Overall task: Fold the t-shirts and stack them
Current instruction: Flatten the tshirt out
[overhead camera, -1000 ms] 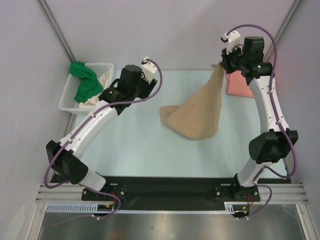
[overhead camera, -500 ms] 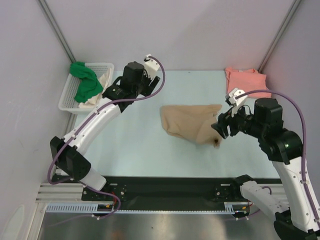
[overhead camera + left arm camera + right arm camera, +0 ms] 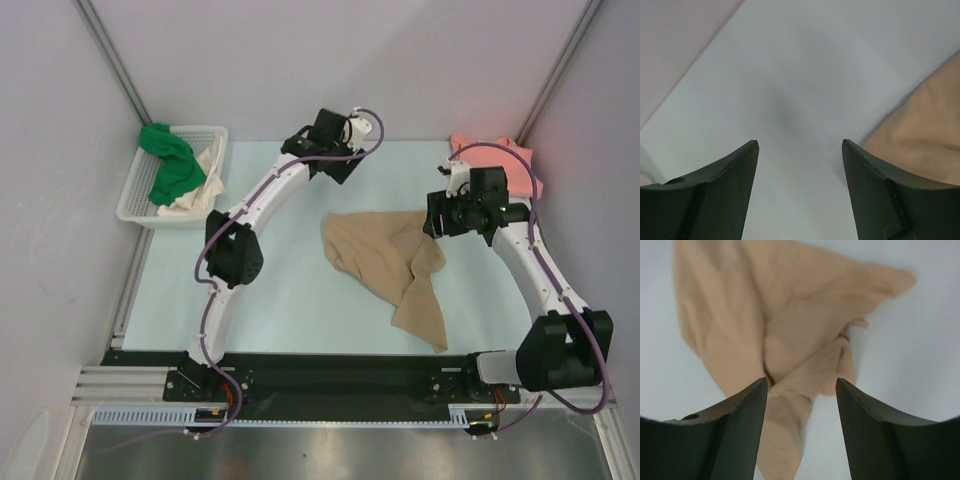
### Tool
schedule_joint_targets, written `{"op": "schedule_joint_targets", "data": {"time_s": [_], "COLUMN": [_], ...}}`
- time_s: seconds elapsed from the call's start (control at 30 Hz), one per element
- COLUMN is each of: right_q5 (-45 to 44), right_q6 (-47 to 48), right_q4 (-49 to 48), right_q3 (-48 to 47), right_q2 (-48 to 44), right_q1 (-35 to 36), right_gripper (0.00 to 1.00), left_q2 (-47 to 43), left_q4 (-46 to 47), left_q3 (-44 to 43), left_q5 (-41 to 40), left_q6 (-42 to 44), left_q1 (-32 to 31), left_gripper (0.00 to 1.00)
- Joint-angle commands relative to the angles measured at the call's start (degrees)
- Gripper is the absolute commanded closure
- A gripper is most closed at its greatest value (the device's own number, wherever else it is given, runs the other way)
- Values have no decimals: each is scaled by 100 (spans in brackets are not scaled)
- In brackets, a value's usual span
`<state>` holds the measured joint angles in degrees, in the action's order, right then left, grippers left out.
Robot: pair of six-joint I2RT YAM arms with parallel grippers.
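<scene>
A tan t-shirt point(image 3: 388, 262) lies crumpled in the middle of the table, one end trailing toward the near edge. My right gripper point(image 3: 434, 218) hovers open just above its right side. The right wrist view shows the tan cloth point(image 3: 790, 315) below and between the spread jaws point(image 3: 801, 382), with nothing gripped. My left gripper point(image 3: 338, 163) is open over bare table at the back centre; in its wrist view point(image 3: 800, 145) the tan shirt point(image 3: 930, 125) is off to the right. A salmon pink t-shirt point(image 3: 495, 158) lies at the back right. Green point(image 3: 168, 165) and cream point(image 3: 207, 168) t-shirts sit in the basket.
A white lattice basket point(image 3: 135, 200) stands at the back left, beside the table's edge. Grey walls close in the back and both sides. My right arm reaches across part of the pink shirt.
My right gripper has opened and let go of the tan shirt, which has dropped from hanging to lying on the table. My left arm has swung from near the basket to the back centre.
</scene>
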<state>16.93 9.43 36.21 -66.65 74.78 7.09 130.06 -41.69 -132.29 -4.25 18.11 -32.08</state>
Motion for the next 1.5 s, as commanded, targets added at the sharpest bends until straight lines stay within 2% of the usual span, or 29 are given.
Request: {"op": "schedule_joint_targets", "data": {"time_s": [0.0,0.17,0.47,0.77,0.87,0.9,0.93,1.0,1.03,1.1,1.13,1.27,1.37,1.47], "right_q5": [135,530,751,812,873,874,874,856,839,769,751,584,426,13], "right_q6": [-258,-55,-3,261,331,331,349,358,358,358,349,410,489,428], "right_q4": [-439,-535,-764,-580,-492,-483,-474,-474,-492,-535,-553,-588,-588,-781], "right_q3": [397,680,338,-366,-454,-454,-428,-375,-340,-234,-191,-102,-260,-620], "right_q2": [220,528,1538,2497,2524,2515,2489,2393,2357,2252,2147,1909,1812,1846], "right_q1": [-392,-410,-358,-349,-358,-349,-349,-358,-349,-349,-358,-402,-489,-551], "right_gripper": [38,39,41,53,62,66,68,75,77,80,80,84,90,96], "left_q2": [572,783,1214,1364,1364,1347,1347,1355,1364,1364,1347,1031,294,-673], "left_q4": [-596,-15,-252,-427,-550,-577,-612,-752,-814,-989,-1033,-990,-526,239], "left_q3": [-562,27,19,89,116,168,186,230,230,239,239,440,738,1397], "left_q5": [601,907,1435,1840,2191,2314,2384,2692,2788,3070,3166,3150,2563,1736], "left_q6": [122,246,-220,-229,-229,-211,-203,-106,-80,-53,-27,-158,-107,157], "left_q1": [26,35,70,70,70,70,61,70,70,70,70,131,202,202], "left_gripper": [27,25,23,26,29,30,40,53,69,83,99,100,100,100]}}
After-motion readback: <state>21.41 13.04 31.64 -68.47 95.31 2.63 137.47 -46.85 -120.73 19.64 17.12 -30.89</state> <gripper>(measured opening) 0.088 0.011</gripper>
